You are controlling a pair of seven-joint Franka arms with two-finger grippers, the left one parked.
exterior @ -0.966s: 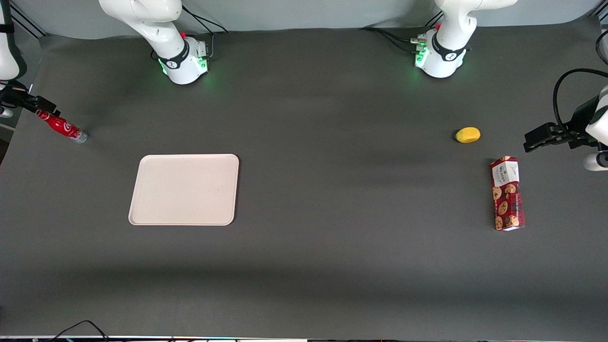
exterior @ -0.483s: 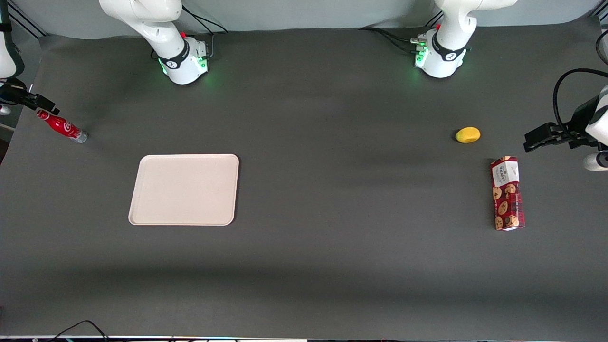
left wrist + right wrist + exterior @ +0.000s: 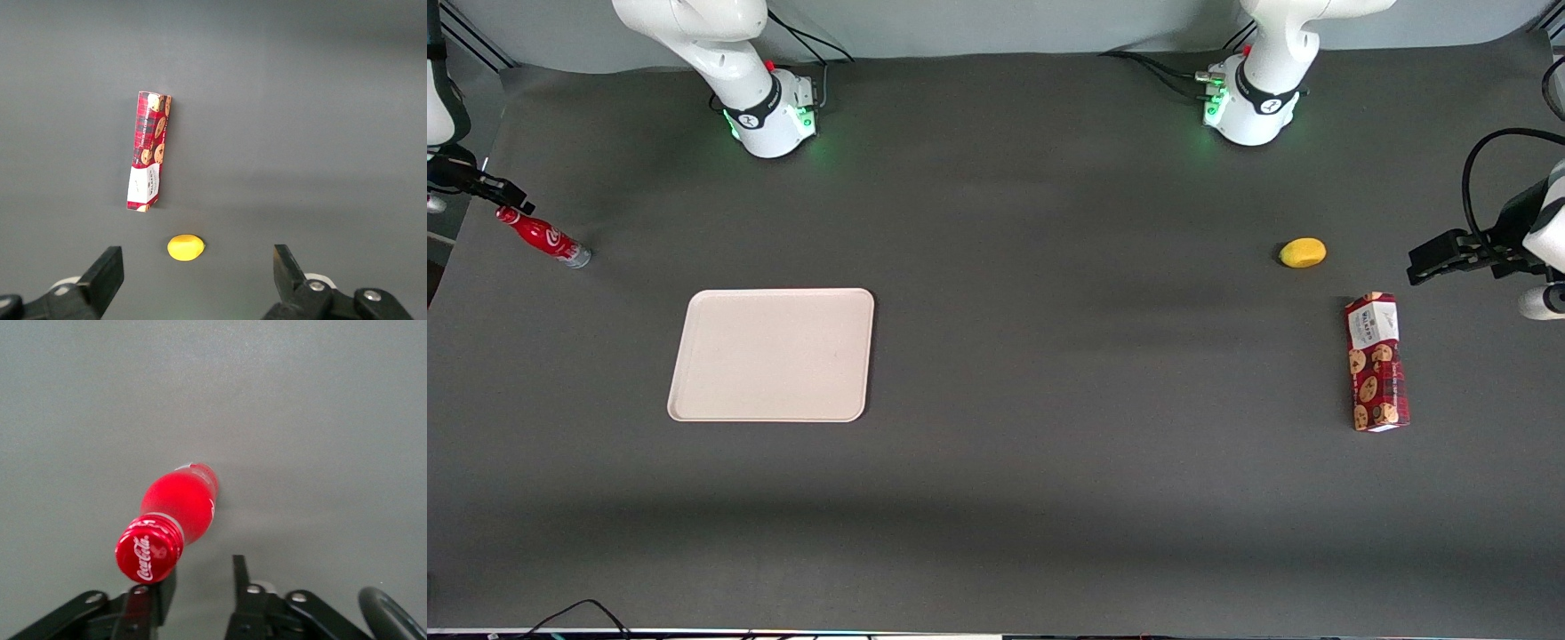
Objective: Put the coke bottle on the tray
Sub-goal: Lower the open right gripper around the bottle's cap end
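While the coke bottle is standing at the working arm's end of the tabletop, this is how the scene is laid out:

Coke bottle (image 3: pixel 543 236): it is standing upright on the tabletop (image 3: pixel 1049 356), resting on its silvery base, with its red cap uppermost; in the right wrist view the coke bottle (image 3: pixel 175 520) is showing its cap and white script from above.

Hand (image 3: pixel 505 196): it is hovering at the bottle's cap, above the very edge of the tabletop; in the right wrist view the hand (image 3: pixel 199 587) is showing its two fingers (image 3: pixel 240 577) standing apart, with the bottle's cap overlapping one finger and clear of the other, nothing being clamped between them.

Tray (image 3: pixel 772 355): it is lying flat and bare on the tabletop, nearer to the front camera than the bottle and well apart from it.

Lemon (image 3: pixel 1303 252): this small yellow fruit is sitting toward the parked arm's end of the tabletop; it is also showing in the left wrist view (image 3: pixel 185 247).

Cookie box (image 3: pixel 1376 362): it is lying flat on its long side near the lemon, nearer to the front camera than it and not touching it; the left wrist view is showing the cookie box (image 3: pixel 148 151) too.
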